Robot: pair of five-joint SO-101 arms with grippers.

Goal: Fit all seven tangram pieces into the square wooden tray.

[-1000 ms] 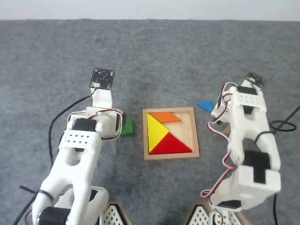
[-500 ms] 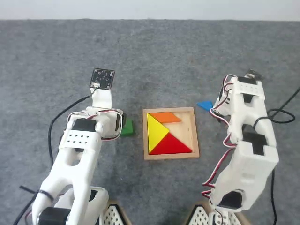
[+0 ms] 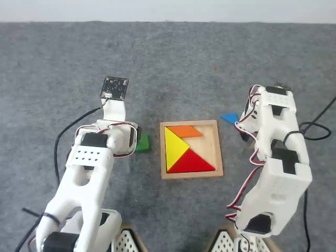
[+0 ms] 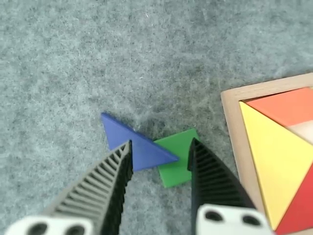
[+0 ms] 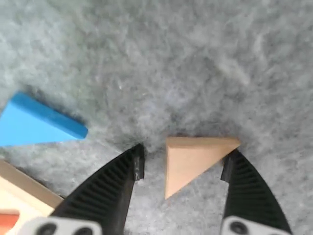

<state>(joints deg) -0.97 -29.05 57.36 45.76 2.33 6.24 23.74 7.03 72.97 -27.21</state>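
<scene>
Item 1, square wooden tray (image 3: 191, 175): lies between my two arms. Three pieces are seated in it: an orange piece (image 3: 184, 131) along the far edge, a yellow triangle (image 3: 174, 148) on the left side and a red triangle (image 3: 193, 161) along the near edge. Bare wood shows on the right side, toward the far corner.

Item 2, pieces outside the tray: four, all on the grey carpet.
- green square (image 4: 177, 156): near the tray's left rim
- dark blue triangle (image 4: 132, 142): one tip meets the green square; touching or overlapping, I cannot tell
- light blue triangle (image 5: 36, 125): near the tray's far right corner
- pale wooden triangle (image 5: 193, 156): near the light blue one but apart from it

Item 3, my left claw (image 4: 160, 147): jaws apart, gripping nothing, above where the dark blue triangle and green square meet.

Item 4, my right claw (image 5: 185, 152): jaws apart, one on either side of the pale wooden triangle, not clamped on it.

Tally: three of seven pieces are in and four are left. I judge the task a little under halfway, with the fiddlier small pieces to come
</scene>
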